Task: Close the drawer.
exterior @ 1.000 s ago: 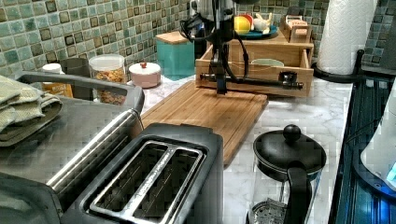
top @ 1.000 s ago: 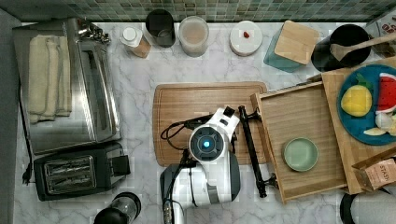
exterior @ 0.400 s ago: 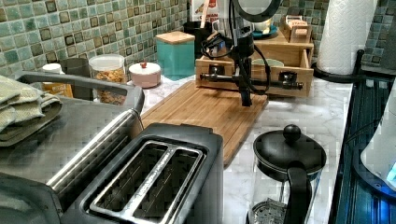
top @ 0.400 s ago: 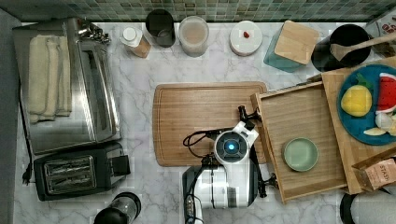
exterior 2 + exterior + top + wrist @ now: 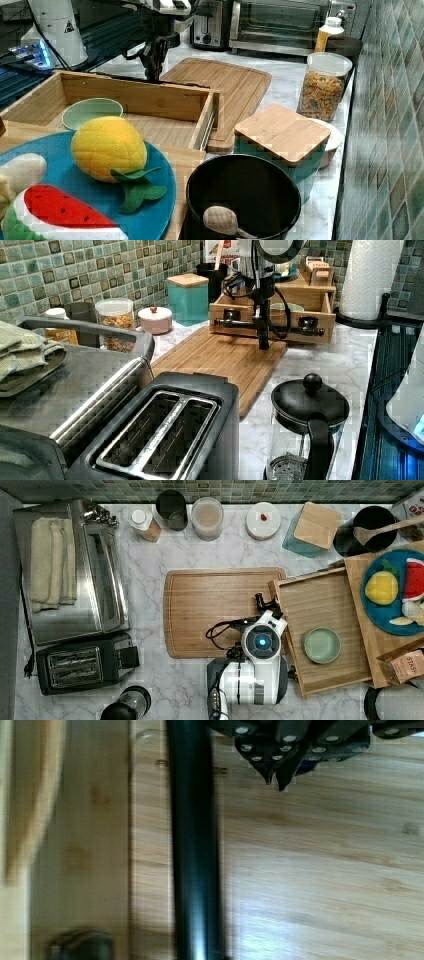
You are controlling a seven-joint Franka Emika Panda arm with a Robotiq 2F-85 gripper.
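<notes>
The top view looks straight down on the whole counter. The left view sits low by the toaster [image 5: 165, 435], facing along the counter toward the far drawer [image 5: 272, 320]. The right view looks back from beside the blue plate [image 5: 100, 200]. The wrist view hangs close above the cutting board [image 5: 320, 865], which all four share.

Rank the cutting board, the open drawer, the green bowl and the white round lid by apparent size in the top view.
Largest to smallest in the top view:
1. cutting board
2. drawer, close to the board in footprint, so the top two are nearly tied
3. green bowl
4. white round lid, about the same as the bowl; I would not separate them firmly.
</notes>
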